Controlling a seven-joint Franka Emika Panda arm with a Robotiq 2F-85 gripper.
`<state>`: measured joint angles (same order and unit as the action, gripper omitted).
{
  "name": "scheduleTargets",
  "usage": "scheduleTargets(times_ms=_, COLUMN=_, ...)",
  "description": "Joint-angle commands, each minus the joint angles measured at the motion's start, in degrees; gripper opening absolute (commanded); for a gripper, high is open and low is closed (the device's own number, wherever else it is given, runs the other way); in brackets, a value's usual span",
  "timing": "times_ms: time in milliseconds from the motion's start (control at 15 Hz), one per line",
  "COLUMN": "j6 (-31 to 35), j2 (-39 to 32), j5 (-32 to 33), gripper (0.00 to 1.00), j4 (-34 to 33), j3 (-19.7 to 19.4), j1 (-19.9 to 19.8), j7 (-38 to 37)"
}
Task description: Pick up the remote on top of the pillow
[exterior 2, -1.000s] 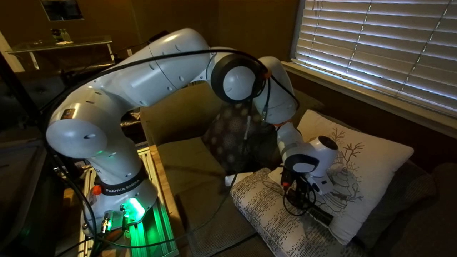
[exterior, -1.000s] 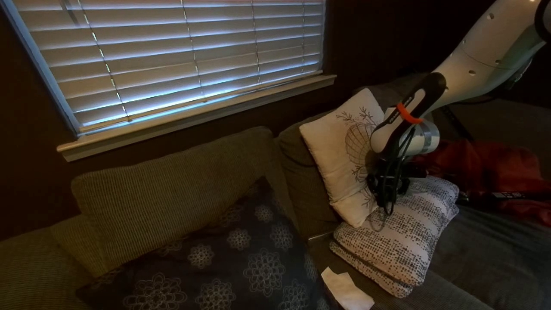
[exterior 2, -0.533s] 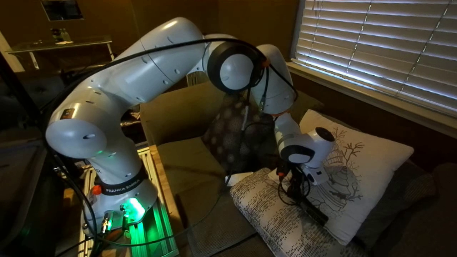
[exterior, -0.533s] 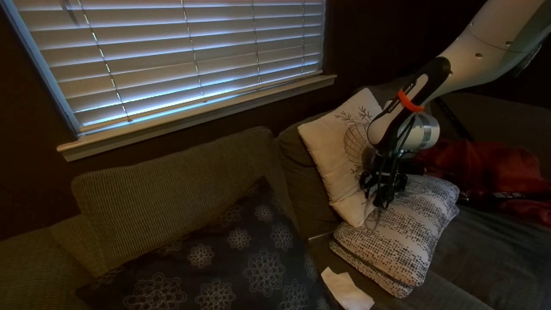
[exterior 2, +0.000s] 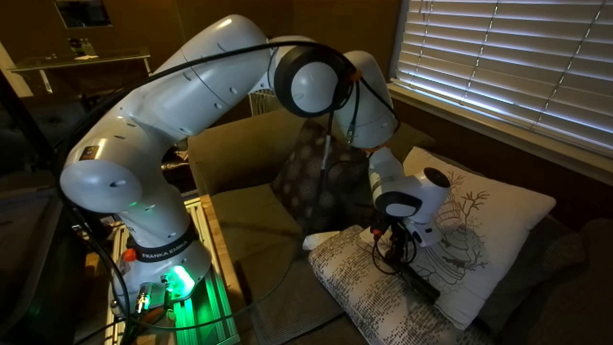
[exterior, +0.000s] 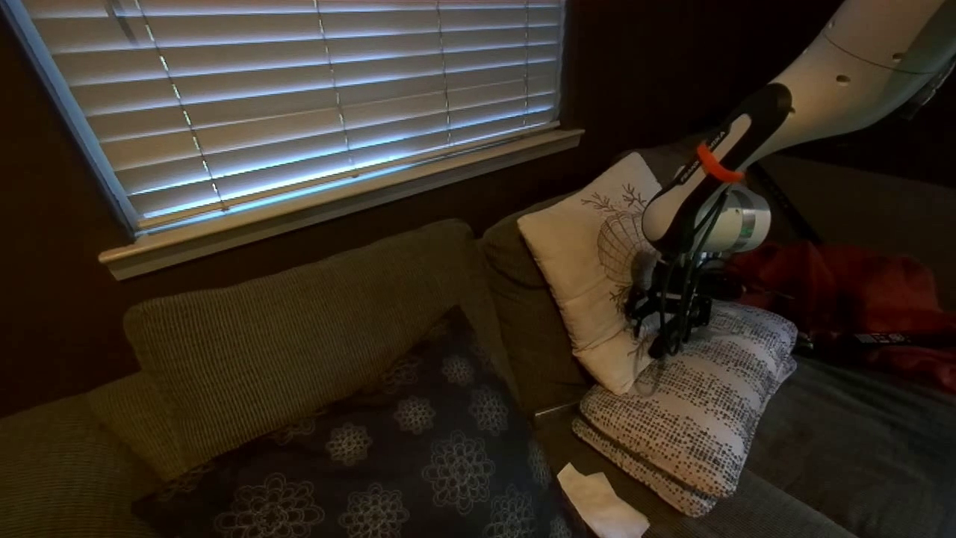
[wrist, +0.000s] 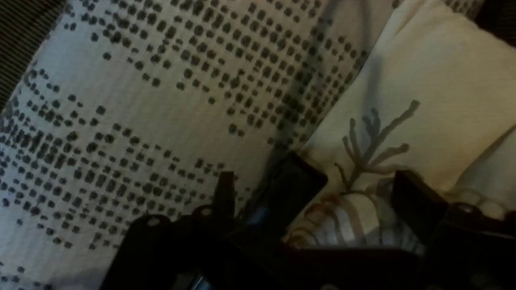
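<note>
Over the last second the arm (exterior 2: 210, 91) has risen: elbow clearly higher, wrist slightly so, with the wrist still moving now. The gripper (wrist: 314, 177) has come up with it. Jaws: well apart in the wrist view, nothing clamped. The black remote (wrist: 290, 189) sits between them in that view, off centre, closer to the jaw at left; its near end is hidden by the gripper body. It lies along the line where the speckled pillow (exterior: 672, 426) meets the white cushion (exterior 2: 503, 211); whether it rests flat on the pillow cannot be told. More of its length shows in an exterior view than a second ago, and its far end seems slightly shifted, so a nudge is possible, unconfirmed. Pillow and cushion show no clear change. Meaning for the task: pick not yet made; judged to be alignment over the remote. Next move probably calls for centring the gap across the remote, descending, then closing. Risks: the jaw on the cushion side may meet fabric first; the soft pillow would likely yield under pressure, letting the slim remote slip.
</note>
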<state>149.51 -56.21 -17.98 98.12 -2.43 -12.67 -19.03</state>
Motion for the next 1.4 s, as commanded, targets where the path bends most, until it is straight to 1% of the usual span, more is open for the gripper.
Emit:
scheduleTargets(times_ms=0, j6=5.6, j2=1.7, j5=-2.1, gripper=1.0, j4=2.3, j3=1.8, j1=-2.0, j7=5.1)
scheduleTargets(times_ms=267, j6=11.2, j2=2.0, j5=-2.4, gripper=1.0, j4=3.4, j3=5.0, j1=-4.6, j7=9.7)
scheduleTargets(times_ms=467, j6=13.2, j2=0.1, j5=-1.7, gripper=1.0, j4=2.0, j3=8.0, j1=-7.4, j7=14.2)
scheduleTargets(times_ms=733, j6=16.0, j2=-0.9, j5=-0.9, gripper=1.0, j4=1.9, j3=11.9, j1=-11.2, j7=21.3)
scheduleTargets(times_ms=800, j6=16.1, j2=-1.2, j5=-0.8, gripper=1.0, j4=1.6, j3=12.2, j1=-11.5, j7=21.9)
scheduleTargets(times_ms=867, j6=15.4, j2=-1.6, j5=-0.8, gripper=1.0, j4=1.3, j3=13.2, j1=-12.5, j7=23.1)
scheduleTargets(times_ms=933, j6=14.9, j2=-2.0, j5=-0.7, gripper=1.0, j4=0.9, j3=13.1, j1=-12.6, j7=23.3)
scheduleTargets(times_ms=1133, j6=10.5, j2=-2.1, j5=-0.8, gripper=1.0, j4=0.4, j3=12.0, j1=-12.3, j7=21.9)
scheduleTargets(times_ms=1333, j6=5.6, j2=-1.8, j5=-0.8, gripper=1.0, j4=0.0, j3=10.0, j1=-11.3, j7=20.4)
